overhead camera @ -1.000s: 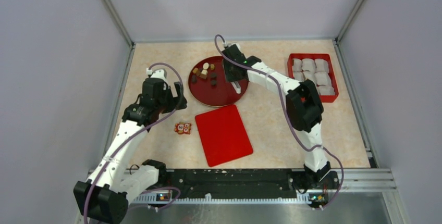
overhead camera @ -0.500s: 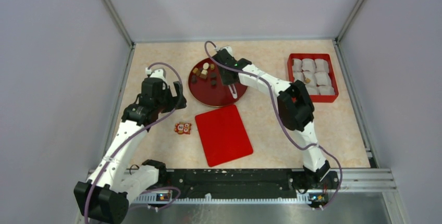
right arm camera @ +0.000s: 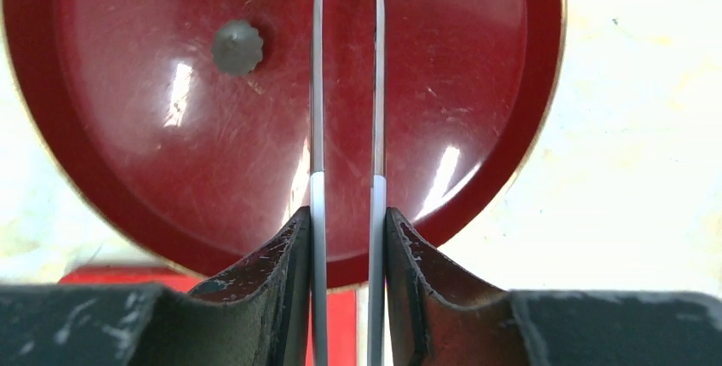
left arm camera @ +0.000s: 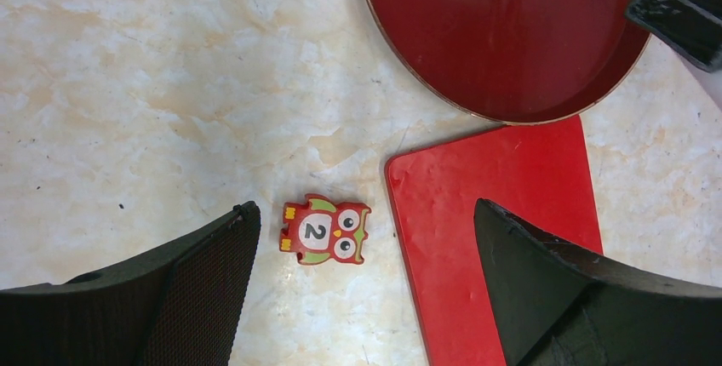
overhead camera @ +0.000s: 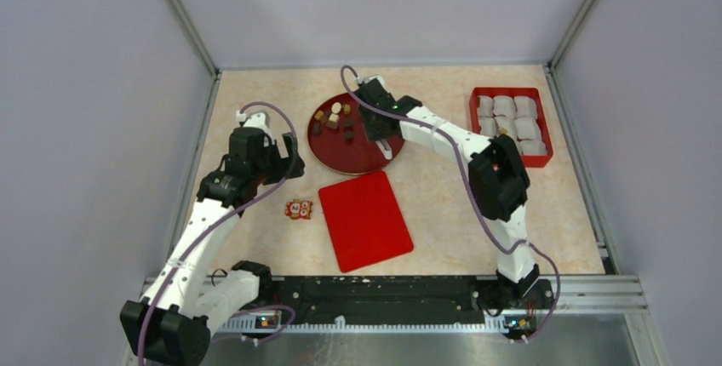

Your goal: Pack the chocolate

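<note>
Several chocolate chunks point(overhead camera: 334, 119), mostly dark brown with some tan and one white, lie on the left part of a round red plate point(overhead camera: 358, 153). The right wrist view shows a few of them point(right arm camera: 237, 46) at its top. My right gripper point(overhead camera: 384, 139) point(right arm camera: 346, 217) is shut on metal tongs point(right arm camera: 317, 85). The two blades stand slightly apart and reach over the plate toward the chunks. I see a dark chunk between them at the top of the view. My left gripper point(overhead camera: 274, 162) point(left arm camera: 364, 213) is open and empty above the table.
A red box point(overhead camera: 547, 132) of white paper cups stands at the right, with a small brown piece among them. A flat red lid point(overhead camera: 366, 220) point(left arm camera: 502, 213) lies in front of the plate. A small owl packet point(overhead camera: 299, 208) point(left arm camera: 324, 230) lies left of the lid.
My right gripper with the tongs swung left over the plate, then shifted slightly back to the right. The left arm has not moved.
</note>
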Robot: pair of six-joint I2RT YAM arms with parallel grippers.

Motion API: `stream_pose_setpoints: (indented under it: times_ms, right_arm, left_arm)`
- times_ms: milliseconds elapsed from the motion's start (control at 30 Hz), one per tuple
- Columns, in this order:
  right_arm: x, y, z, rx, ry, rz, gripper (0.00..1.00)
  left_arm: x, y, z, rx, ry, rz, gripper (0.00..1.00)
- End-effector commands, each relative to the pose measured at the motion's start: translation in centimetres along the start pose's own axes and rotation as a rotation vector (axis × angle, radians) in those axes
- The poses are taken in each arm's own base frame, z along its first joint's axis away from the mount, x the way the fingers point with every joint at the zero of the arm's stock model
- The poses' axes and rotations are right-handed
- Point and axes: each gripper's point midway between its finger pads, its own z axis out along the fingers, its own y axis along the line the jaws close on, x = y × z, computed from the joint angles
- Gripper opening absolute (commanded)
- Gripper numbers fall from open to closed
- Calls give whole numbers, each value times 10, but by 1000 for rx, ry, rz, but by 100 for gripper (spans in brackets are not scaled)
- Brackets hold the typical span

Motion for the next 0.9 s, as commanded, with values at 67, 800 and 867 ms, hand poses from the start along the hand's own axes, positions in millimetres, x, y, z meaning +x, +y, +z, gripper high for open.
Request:
stream_pose_setpoints:
  times_ms: [67, 800, 867]
  right_arm:
    - [-45, 2, -80, -106, -174, 63, 0]
    - [20, -236, -165, 215, -253, 444, 0]
    - [31, -266, -163, 257, -238, 497, 0]
  left_arm:
    - [-15, -5, -9, 28, -56, -2, 99]
    - [-18, -9, -11, 42, -57, -9, 99]
    - [-20, -10, -11, 45, -59, -9, 99]
